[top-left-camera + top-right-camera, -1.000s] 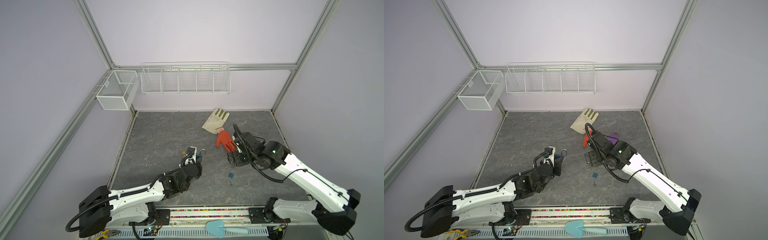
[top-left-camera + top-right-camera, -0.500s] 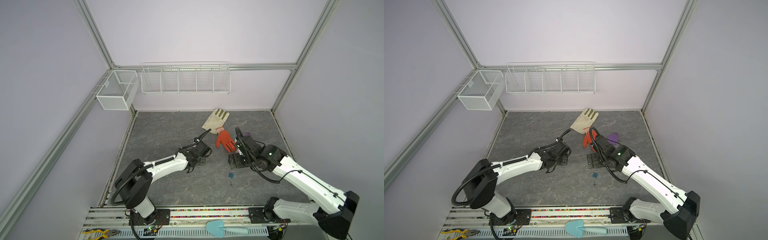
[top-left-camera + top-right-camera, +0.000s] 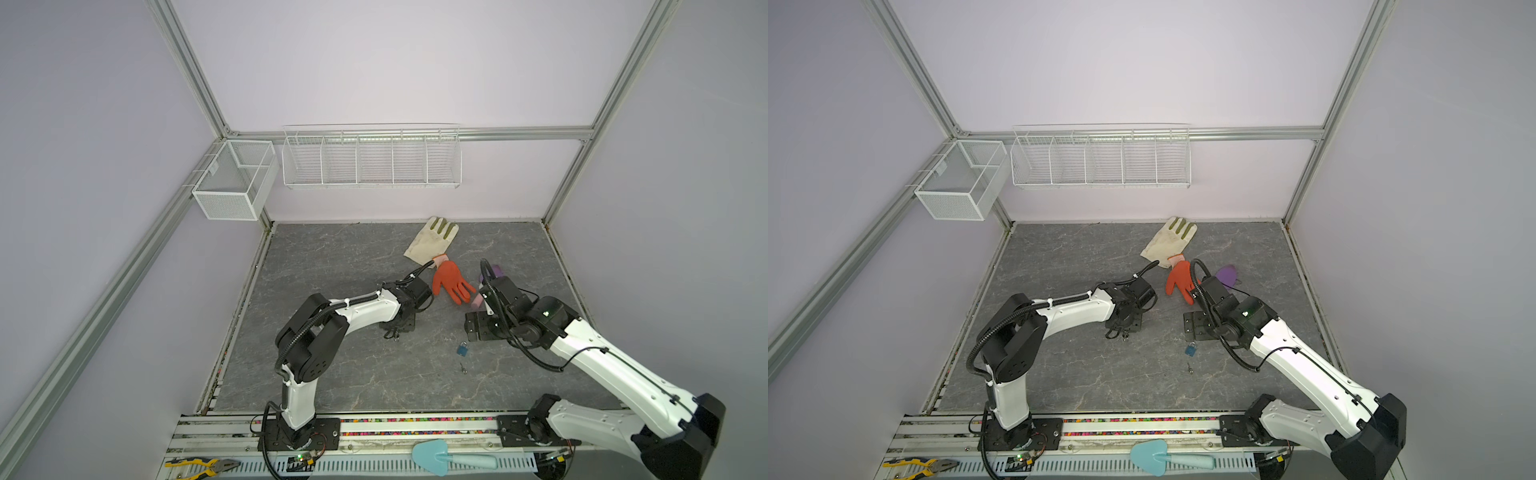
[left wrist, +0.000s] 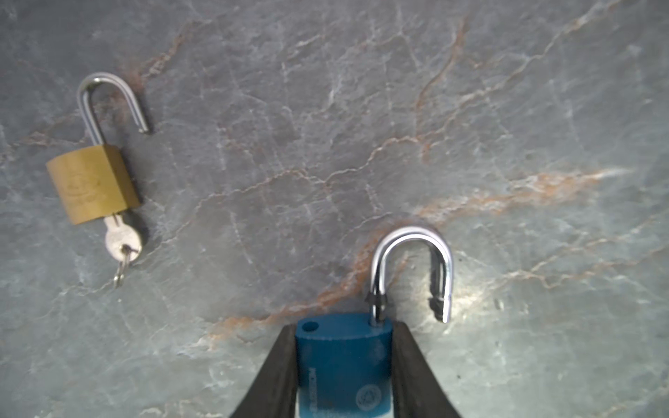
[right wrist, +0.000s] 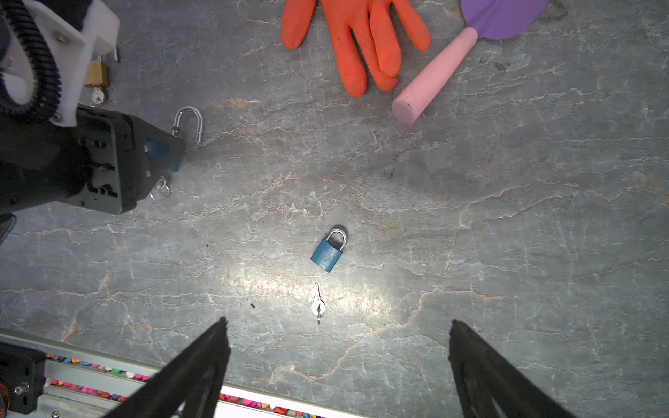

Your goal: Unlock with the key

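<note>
So the left jaws are clamped on the blue padlock with the popped steel shackle [image 4: 344, 362], low over the grey stone-look counter [image 4: 506, 108], while the right jaws hang wide open above the shut little blue padlock [image 5: 327, 255] and the tiny silver key [image 5: 318, 304] beside it. Key's flat and thin, so a pinch could skid it away. A second ago the left arm lay stretched low; now its elbow's up.

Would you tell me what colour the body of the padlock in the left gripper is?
The padlock body is blue, clearest in the left wrist view.
</note>
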`<control>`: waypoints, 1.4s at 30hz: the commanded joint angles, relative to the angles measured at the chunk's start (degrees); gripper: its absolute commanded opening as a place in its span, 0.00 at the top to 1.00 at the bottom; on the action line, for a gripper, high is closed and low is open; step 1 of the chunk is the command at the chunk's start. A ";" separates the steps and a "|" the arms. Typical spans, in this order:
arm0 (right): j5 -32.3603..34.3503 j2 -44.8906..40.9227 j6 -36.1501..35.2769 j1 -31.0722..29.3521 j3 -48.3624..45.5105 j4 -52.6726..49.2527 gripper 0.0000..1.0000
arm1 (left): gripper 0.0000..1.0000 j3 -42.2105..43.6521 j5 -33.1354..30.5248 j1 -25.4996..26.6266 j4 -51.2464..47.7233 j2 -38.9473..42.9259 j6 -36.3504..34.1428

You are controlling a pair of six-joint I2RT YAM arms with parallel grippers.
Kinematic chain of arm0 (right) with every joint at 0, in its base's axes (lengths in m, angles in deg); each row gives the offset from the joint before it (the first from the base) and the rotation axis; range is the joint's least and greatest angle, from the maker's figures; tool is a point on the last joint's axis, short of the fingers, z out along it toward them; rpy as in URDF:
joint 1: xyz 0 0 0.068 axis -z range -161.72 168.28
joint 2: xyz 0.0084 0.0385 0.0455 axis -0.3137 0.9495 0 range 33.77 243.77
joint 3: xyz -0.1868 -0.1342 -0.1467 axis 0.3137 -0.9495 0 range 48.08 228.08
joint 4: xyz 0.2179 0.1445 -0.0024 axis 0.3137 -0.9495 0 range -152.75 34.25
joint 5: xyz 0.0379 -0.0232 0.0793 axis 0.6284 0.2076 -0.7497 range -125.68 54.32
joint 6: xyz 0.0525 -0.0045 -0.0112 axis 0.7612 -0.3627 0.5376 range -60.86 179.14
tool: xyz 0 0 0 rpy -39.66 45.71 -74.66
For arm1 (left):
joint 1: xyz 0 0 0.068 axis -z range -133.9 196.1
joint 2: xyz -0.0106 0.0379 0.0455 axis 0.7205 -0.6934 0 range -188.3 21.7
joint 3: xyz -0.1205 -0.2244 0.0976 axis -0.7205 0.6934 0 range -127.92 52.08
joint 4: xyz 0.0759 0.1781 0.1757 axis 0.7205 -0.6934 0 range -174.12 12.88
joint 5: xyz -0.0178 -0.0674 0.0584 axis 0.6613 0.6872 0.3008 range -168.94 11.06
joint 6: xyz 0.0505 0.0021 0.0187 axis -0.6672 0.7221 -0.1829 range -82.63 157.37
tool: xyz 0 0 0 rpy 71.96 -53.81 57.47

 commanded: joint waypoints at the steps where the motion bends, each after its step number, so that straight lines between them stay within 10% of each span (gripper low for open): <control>1: -0.88 -0.32 -0.21 0.24 -1.14 0.49 0.04 | 0.96 -1.35 -0.79 -0.21 -3.03 0.20 0.97; 15: -8.92 -0.95 0.80 -1.65 -2.80 0.32 0.04 | 0.44 0.34 0.69 -0.09 -0.96 5.28 1.33; 27: -7.05 1.43 12.92 -9.96 -14.92 8.87 0.19 | 0.43 10.39 4.05 3.79 8.46 20.51 5.91; 42: -7.10 7.16 15.68 -11.16 -22.15 16.03 0.61 | 0.44 18.53 4.65 4.41 17.73 30.61 8.32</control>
